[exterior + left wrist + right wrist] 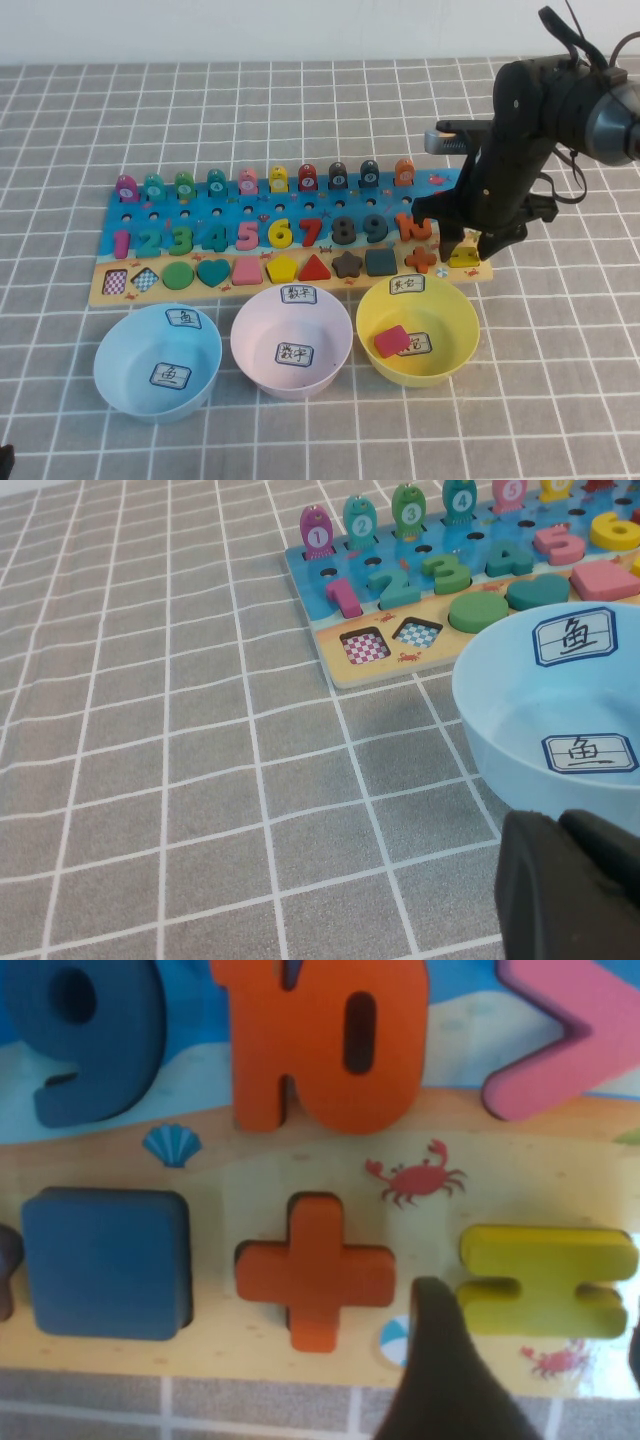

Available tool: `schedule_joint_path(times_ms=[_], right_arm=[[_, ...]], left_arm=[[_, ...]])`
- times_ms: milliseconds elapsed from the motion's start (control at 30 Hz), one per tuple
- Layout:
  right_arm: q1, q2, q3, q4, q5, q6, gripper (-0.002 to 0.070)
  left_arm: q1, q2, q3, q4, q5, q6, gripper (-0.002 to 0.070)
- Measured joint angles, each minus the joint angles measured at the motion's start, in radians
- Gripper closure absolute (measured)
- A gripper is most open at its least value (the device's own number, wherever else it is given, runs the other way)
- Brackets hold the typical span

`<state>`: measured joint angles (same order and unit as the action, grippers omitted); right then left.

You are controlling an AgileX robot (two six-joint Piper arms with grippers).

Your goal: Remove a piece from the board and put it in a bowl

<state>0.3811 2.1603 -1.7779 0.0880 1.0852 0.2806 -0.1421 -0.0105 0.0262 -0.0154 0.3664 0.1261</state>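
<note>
Right gripper (pixel 464 248) is low over the board's (pixel 110 290) end nearest the yellow bowl (pixel 450 350), jaws spread, straddling the yellow equals-sign piece (pixel 545 1280) seated beside the orange plus (pixel 315 1275). Best to centre both fingers on its short ends, then close. Left gripper (pixel 570 890) sits by the blue bowl (pixel 500 720); its jaws are closed. Bowl labels carry Chinese characters; the blue one reads 鱼.

The board (pixel 290 240) looks like painted wood, its equals piece (pixel 545 1280) matt yellow. The bowls, yellow (pixel 445 345) among them, are smooth, slightly glossy plastic. Grey checked cloth (pixel 150 780) covers the counter.
</note>
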Motion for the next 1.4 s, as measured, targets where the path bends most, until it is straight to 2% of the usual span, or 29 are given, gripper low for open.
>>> schedule_joint_path(times_ms=[1067, 1400], right_arm=[[0.000, 0.020, 0.000, -0.022, -0.002, 0.001, 0.0323], [0.000, 0.020, 0.000, -0.022, -0.030, -0.044, 0.0323]], left_arm=[[0.000, 0.000, 0.000, 0.000, 0.000, 0.000, 0.0679], [0.000, 0.000, 0.000, 0.000, 0.000, 0.000, 0.0679]])
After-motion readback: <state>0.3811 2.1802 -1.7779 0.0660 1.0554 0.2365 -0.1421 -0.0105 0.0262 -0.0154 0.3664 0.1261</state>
